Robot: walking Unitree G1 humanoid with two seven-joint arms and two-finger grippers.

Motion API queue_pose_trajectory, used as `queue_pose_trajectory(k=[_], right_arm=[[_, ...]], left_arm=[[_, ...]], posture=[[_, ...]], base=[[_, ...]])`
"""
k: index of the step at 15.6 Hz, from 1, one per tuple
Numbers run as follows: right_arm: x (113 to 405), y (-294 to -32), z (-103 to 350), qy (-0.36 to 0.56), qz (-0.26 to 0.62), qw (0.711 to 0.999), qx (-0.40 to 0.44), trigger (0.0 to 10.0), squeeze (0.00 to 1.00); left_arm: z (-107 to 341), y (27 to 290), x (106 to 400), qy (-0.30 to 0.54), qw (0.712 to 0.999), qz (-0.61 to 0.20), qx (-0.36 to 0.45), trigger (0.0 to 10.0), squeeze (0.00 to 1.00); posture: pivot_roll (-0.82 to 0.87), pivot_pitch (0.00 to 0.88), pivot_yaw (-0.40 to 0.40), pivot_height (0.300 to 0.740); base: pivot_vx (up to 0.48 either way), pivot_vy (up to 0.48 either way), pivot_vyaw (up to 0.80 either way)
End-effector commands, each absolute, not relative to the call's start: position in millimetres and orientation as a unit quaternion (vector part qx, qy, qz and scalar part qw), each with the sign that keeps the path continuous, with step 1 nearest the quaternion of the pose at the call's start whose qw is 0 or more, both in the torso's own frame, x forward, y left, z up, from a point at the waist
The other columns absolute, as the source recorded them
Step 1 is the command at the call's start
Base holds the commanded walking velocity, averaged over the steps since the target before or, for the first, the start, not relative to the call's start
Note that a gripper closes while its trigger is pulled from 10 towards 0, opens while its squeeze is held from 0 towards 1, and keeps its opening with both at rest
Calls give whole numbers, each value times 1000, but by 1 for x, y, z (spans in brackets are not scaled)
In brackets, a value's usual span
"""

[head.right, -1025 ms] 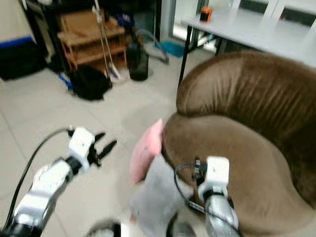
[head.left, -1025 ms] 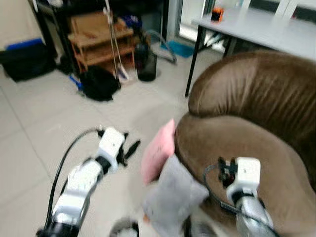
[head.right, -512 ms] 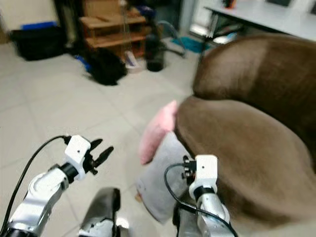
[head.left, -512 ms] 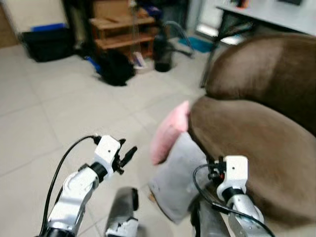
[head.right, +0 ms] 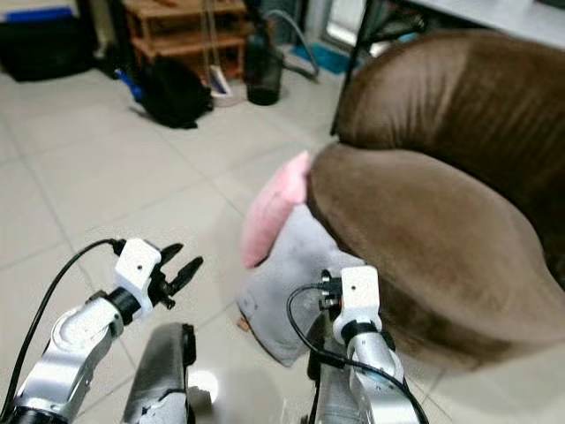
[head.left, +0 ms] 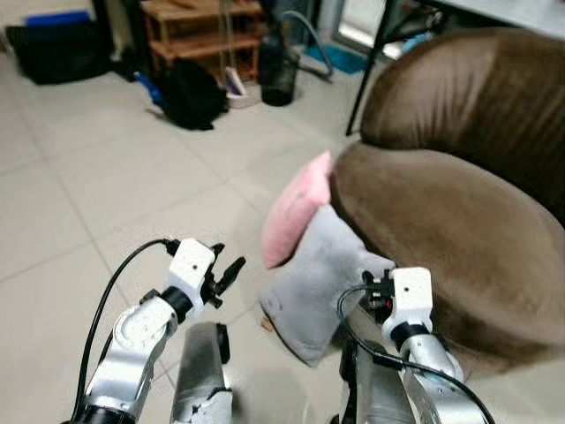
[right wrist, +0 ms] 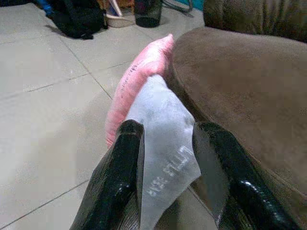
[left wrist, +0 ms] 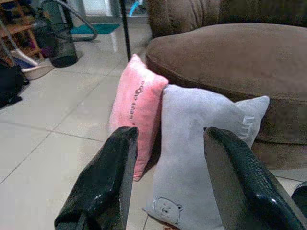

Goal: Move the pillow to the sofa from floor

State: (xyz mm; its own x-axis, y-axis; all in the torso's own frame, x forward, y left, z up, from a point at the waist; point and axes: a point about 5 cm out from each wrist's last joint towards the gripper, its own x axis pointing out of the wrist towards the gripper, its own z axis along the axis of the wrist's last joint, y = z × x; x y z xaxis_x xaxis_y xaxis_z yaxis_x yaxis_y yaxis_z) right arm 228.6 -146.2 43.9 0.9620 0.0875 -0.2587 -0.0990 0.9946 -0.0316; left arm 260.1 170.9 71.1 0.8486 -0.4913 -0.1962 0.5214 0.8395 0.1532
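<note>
Both grippers forward, low, empty. Left gripper [left wrist: 165, 179]: fingers spread wide, aimed at the pillows. Right gripper [right wrist: 165, 172]: fingers likewise spread, framing the grey pillow's top corner, apparently not yet touching, though the blur leaves that uncertain.

Change over the last second: the head camera has tipped down and closed in; the pillows now sit higher in the eye views. Pillows themselves unmoved.

Grey pillow [head.left: 322, 278] stands on the tiled floor [head.left: 79, 203], leaning against the sofa [head.left: 441, 221] front. Pink pillow [head.left: 296, 212] just behind it, touching, also propped on the sofa.

Judgement: approach phase ending; grasp not begun. Beyond: black bag [head.left: 190, 93], wooden shelf [head.left: 190, 35].
</note>
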Motion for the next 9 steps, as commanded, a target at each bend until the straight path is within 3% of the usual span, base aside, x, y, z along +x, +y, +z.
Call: queue_pose_trajectory(k=[1, 9], right_arm=[[232, -150, 45, 130, 43, 990, -31, 10000, 0], [231, -149, 41, 132, 30, 990, -30, 10000, 0]], left_arm=[[78, 167, 263, 61, 956, -269, 101, 10000, 0], [79, 163, 264, 62, 950, -286, 110, 10000, 0]], posture=[[67, 61, -52, 560], [68, 67, -40, 560]], base=[[349, 0, 0], [352, 0, 0]])
